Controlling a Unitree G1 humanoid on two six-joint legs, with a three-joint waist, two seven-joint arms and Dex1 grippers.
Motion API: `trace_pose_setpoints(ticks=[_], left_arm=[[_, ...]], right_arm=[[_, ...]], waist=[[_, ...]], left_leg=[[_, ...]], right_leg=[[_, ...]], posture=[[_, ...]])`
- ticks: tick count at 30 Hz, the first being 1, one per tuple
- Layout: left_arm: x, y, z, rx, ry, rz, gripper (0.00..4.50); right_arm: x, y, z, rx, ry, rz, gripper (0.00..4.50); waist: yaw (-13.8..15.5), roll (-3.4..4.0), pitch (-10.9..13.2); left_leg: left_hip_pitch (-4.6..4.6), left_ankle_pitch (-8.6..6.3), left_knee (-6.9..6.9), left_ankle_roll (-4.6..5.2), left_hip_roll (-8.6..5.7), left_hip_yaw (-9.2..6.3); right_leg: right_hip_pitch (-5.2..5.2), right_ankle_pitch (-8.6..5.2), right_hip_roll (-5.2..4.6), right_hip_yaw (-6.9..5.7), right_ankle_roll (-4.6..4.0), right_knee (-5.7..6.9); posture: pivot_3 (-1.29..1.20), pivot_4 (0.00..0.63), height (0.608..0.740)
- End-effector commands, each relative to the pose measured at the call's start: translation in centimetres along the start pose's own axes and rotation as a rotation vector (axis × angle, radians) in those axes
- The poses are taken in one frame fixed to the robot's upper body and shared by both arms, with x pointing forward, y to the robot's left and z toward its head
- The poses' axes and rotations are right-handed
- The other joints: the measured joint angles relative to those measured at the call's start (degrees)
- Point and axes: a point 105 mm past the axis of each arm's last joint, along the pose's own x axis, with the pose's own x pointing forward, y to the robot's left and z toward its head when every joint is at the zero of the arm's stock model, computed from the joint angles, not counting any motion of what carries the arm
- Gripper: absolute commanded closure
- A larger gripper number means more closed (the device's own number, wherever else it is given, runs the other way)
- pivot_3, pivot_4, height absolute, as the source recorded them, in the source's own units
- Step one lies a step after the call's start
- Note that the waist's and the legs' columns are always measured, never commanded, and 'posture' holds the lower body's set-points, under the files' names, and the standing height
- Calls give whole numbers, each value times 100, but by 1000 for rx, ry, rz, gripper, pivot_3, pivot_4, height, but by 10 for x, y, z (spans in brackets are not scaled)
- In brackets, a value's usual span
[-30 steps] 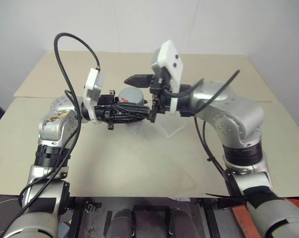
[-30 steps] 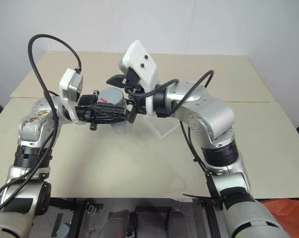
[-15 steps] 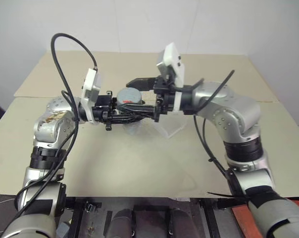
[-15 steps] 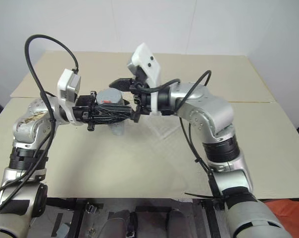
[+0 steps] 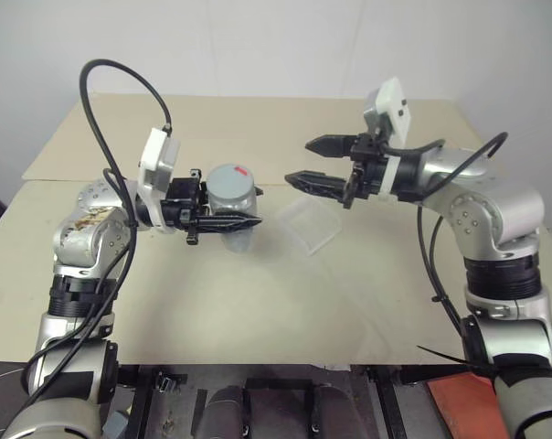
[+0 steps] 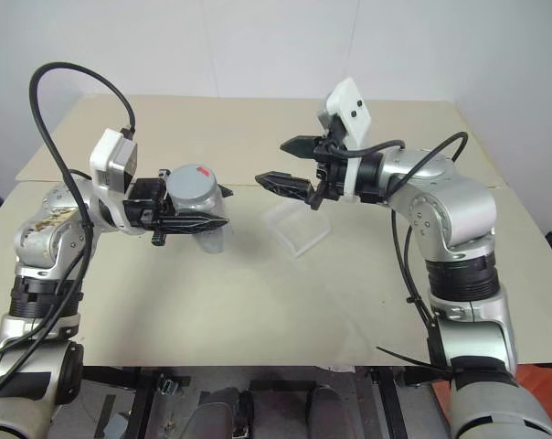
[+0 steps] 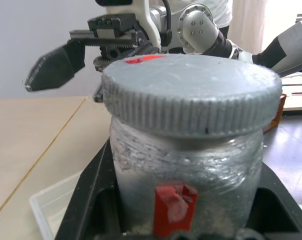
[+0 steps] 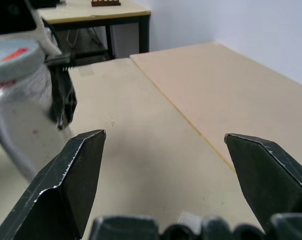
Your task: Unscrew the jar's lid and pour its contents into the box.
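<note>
**Jar gripped, lid on, right pincer apart**

Here the left pincer (image 5: 244, 222) is clamped on the jar (image 7: 186, 175), holding it upright above the desk (image 5: 258, 302), its two black fingers closed on the silvery-grey sides. The lid (image 5: 233, 181) sits on the jar's mouth, grey and ribbed at the edge, with a small red mark on top. A red stripe label runs down the jar's side facing the left wrist camera.

The right pincer (image 5: 311, 161) hangs to the right of the jar, clear of it, pointing toward it with its fingers spread wide and nothing between them.

The box (image 5: 308, 222), a shallow clear plastic tray, lies on the desk between the two arms, just beside the jar and below the right pincer's fingertips.
</note>
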Motion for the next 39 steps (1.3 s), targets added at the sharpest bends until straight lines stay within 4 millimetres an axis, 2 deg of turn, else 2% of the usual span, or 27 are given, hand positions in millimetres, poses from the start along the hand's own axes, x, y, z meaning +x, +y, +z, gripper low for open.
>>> trace_pose_setpoints(ticks=[1, 6, 10, 15, 23, 27, 39], left_arm=[[1, 8, 6, 39, -11, 21, 2508], [5, 15, 2, 34, -10, 26, 2508], [8, 16, 1, 35, -12, 13, 2508], [12, 17, 4, 47, -28, 14, 2508], [10, 17, 5, 44, -26, 15, 2508], [9, 15, 6, 43, -23, 9, 2508], [4, 14, 7, 41, -20, 16, 2508]], right_arm=[[-5, 15, 23, -74, -64, 51, 36], [11, 39, 38, -91, -124, 102, 36], [28, 49, 45, -96, -157, 120, 36], [50, 54, 44, -130, -121, 101, 36], [62, 60, 45, -115, -133, 87, 36], [61, 50, 42, -98, -126, 42, 36], [30, 19, 28, -87, -54, -62, 36]], waist=[[4, 0, 0], [-2, 0, 0], [1, 0, 0], [6, 0, 0], [-1, 0, 0], [0, 0, 0], [1, 0, 0]], left_leg=[[0, 0, 0, 0, 0, -1], [2, 1, 2, -1, 0, -1], [0, 1, 2, -1, 0, -1], [0, 1, 1, -1, 0, -1], [-1, 1, 2, -1, 0, -2], [0, 1, 2, -1, -1, -2], [-1, 0, 2, -1, -1, -2]], right_leg=[[0, 0, 0, 0, 0, -1], [0, 0, 0, 0, 0, 1], [0, 0, 0, -1, 0, 4], [0, 0, 0, -2, 0, 5], [0, 0, 1, -3, 0, 5], [0, 0, 0, -3, 0, 6], [0, 0, 0, -3, 0, 4]], posture=[[0, 150, 740], [0, 150, 740], [0, 150, 740], [0, 150, 740], [0, 150, 740], [0, 150, 740], [0, 150, 740]])
